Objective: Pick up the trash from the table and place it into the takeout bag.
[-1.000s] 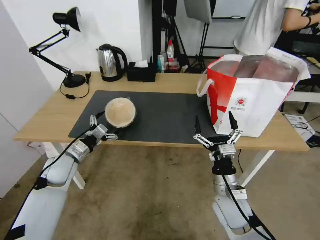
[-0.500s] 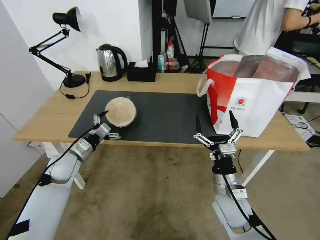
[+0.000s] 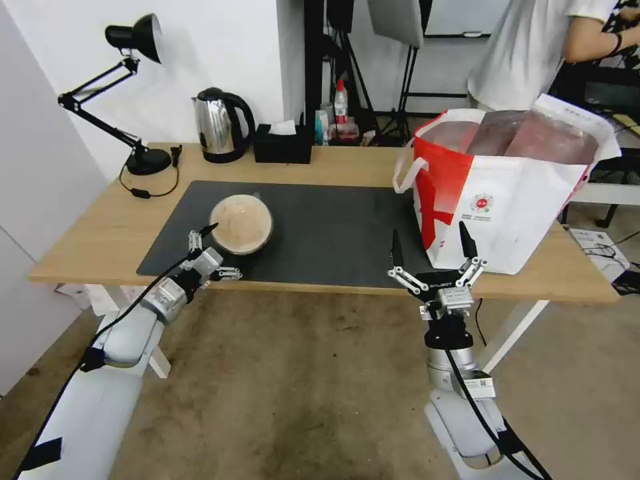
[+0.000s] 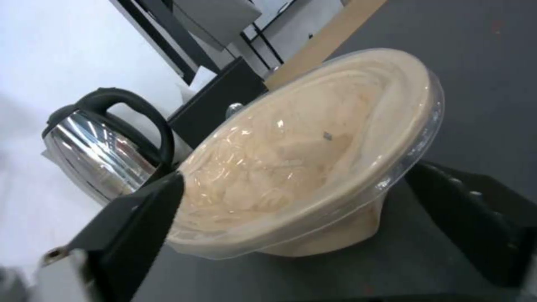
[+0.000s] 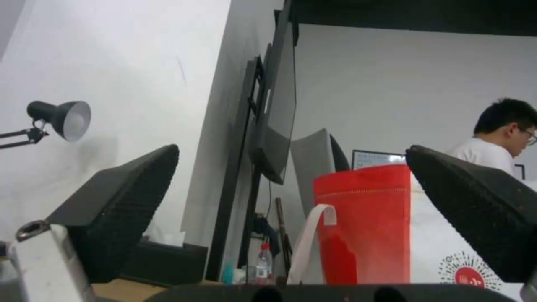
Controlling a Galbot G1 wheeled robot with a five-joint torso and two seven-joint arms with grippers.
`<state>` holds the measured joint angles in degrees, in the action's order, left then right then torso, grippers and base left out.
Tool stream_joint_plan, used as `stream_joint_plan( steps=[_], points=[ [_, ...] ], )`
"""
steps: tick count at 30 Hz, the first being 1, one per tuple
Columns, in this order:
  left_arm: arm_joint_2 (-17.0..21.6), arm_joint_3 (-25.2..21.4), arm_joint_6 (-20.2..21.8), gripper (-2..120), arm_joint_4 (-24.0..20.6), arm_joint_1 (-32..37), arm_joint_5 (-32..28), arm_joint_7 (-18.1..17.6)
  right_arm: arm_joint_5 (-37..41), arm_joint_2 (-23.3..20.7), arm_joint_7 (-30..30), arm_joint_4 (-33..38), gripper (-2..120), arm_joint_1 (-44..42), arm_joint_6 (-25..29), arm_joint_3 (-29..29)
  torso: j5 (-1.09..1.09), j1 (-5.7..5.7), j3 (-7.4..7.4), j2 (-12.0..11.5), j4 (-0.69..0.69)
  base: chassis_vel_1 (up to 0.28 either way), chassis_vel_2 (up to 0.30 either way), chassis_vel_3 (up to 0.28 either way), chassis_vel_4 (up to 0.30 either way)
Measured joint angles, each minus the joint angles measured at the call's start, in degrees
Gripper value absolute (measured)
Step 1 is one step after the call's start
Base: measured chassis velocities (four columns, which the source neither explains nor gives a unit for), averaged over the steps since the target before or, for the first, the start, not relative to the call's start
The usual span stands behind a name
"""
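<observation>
- Left gripper [image 3: 212, 252] sits at the near edge of the dark grey mat [image 3: 320, 227], with its two black fingers spread on either side of the round beige bowl [image 3: 241, 223]; I judge they bracket the bowl without clamping it.
- From my left wrist camera, the bowl [image 4: 302, 159] has a clear plastic lid and stands on the mat between the two fingers [image 4: 134, 218], one close beside its rim, the other a little apart.
- Right gripper [image 3: 431, 257] waits upright at the table's front edge, fingers spread wide and holding nothing, just in front of the takeout bag [image 3: 513, 200].
- That takeout bag stands open at the right end of the light-wood table [image 3: 100, 233], its red side panel facing the mat and its foil lining showing at the top. I cannot see what lies inside it.
- Along the far edge of the table I see a steel kettle [image 3: 220, 125], a black tissue box [image 3: 283, 143] and a black desk lamp [image 3: 133, 40]; none of these is trash.
- Judging progress: the beige bowl is the one piece of trash I can see on the table, so this looks like a late pick. What remains is closing on it, lifting it and carrying it across to the bag.
</observation>
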<state>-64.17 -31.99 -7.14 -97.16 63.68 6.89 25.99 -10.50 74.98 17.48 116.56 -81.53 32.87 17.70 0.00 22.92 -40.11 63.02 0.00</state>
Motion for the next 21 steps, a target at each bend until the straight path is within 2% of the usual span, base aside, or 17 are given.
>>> stream_joint_plan(
  steps=[4, 6, 7, 10, 12, 17, 21],
  points=[
    [0.05, -0.14, -0.04, 76, -0.10, 0.27, 0.03, 0.01, 0.00, 0.12, 0.02, 0.10, 100, -0.27, 0.00, 0.02, 0.00, 0.00, 0.00, 0.00, 0.00, 0.000, 0.000, 0.000, 0.000],
    [0.07, -0.15, -0.04, 76, -0.11, 0.28, 0.03, 0.01, 0.00, 0.15, 0.02, 0.10, 100, -0.30, 0.00, 0.02, 0.00, 0.00, 0.00, 0.00, 0.00, 0.000, 0.000, 0.000, 0.000],
    [0.10, -0.16, -0.04, 70, -0.10, 0.29, 0.03, 0.01, 0.00, 0.17, 0.02, 0.10, 100, -0.32, 0.00, 0.01, 0.00, 0.00, 0.00, 0.00, 0.00, 0.000, 0.000, 0.000, 0.000],
    [0.13, -0.18, -0.05, 65, -0.10, 0.29, 0.03, 0.01, 0.00, 0.21, 0.02, 0.09, 100, -0.35, 0.00, -0.01, 0.00, 0.00, 0.00, 0.00, 0.00, 0.000, 0.000, 0.000, 0.000],
    [0.21, -0.22, -0.08, 48, -0.01, 0.26, 0.03, 0.01, 0.00, 0.29, 0.02, 0.08, 100, -0.35, 0.00, -0.09, 0.00, 0.00, 0.00, 0.00, 0.00, 0.000, 0.000, 0.000, 0.000],
    [0.28, -0.24, -0.10, 36, 0.12, 0.13, 0.02, 0.01, -0.01, 0.33, 0.01, 0.07, 100, -0.25, 0.00, -0.17, 0.00, 0.00, 0.00, 0.00, 0.00, 0.000, 0.000, 0.000, 0.000],
    [0.38, -0.02, -0.16, 15, 0.34, -0.21, 0.00, 0.03, 0.06, 0.20, 0.01, 0.13, 100, 0.03, -0.03, -0.08, 0.00, 0.00, 0.00, 0.00, 0.00, 0.000, 0.000, 0.000, 0.000]
  ],
)
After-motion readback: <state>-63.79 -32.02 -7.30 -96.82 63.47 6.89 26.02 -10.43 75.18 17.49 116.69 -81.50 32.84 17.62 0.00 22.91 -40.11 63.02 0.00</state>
